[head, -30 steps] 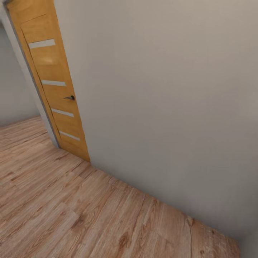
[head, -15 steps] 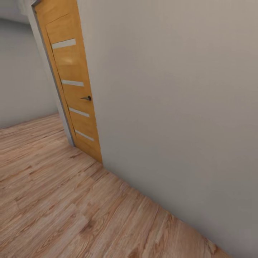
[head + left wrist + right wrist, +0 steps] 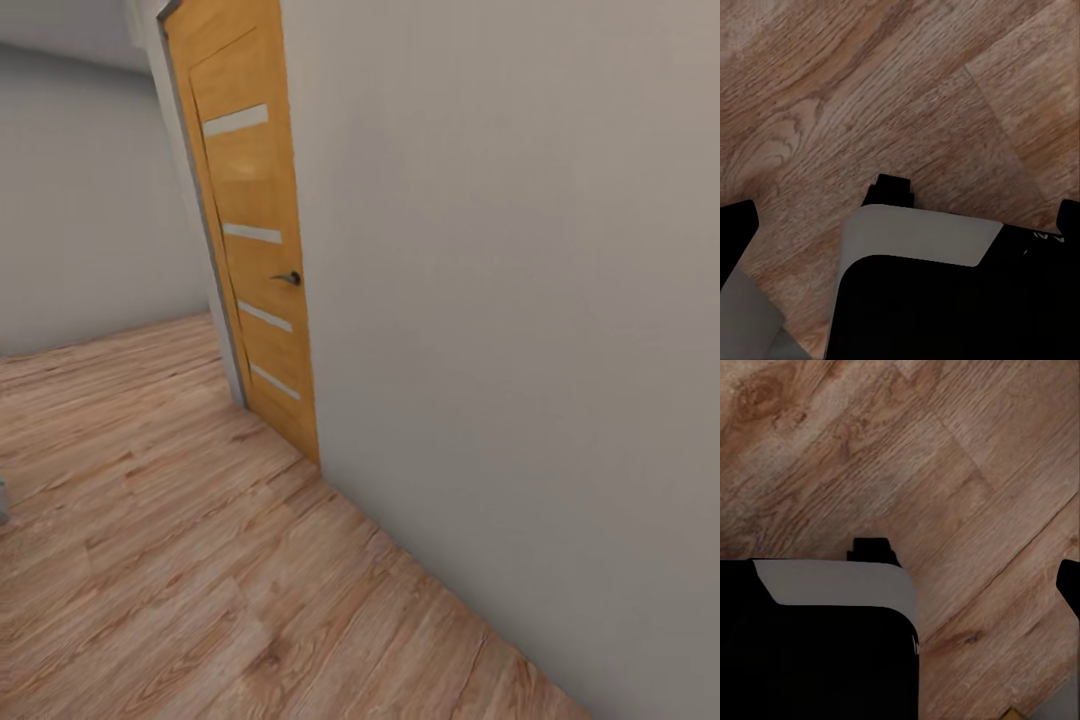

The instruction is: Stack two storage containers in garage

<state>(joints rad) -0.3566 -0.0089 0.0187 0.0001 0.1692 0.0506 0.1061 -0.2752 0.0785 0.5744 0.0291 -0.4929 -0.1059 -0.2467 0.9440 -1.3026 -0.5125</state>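
Observation:
The storage containers and the garage are out of view. I am over light wood plank flooring (image 3: 180,560) beside a plain grey-white wall (image 3: 520,300). In the left wrist view, my left gripper (image 3: 900,225) hangs over the planks with its dark fingertips (image 3: 736,229) far apart at the picture's edges and nothing between them. In the right wrist view, my right gripper (image 3: 900,577) is spread the same way, with one fingertip (image 3: 1069,582) at the edge and nothing held. My own grey and black body (image 3: 922,292) sits under both grippers.
An orange-brown wooden door (image 3: 255,250) with pale horizontal strips and a dark handle (image 3: 288,278) stands open against the wall. Left of it, the plank flooring runs on toward a far grey wall (image 3: 90,220). The near wall closes off the right side.
The whole head view has shifted: the camera has turned, so the door now sits further right in the picture. More of the space beyond it shows at the left.

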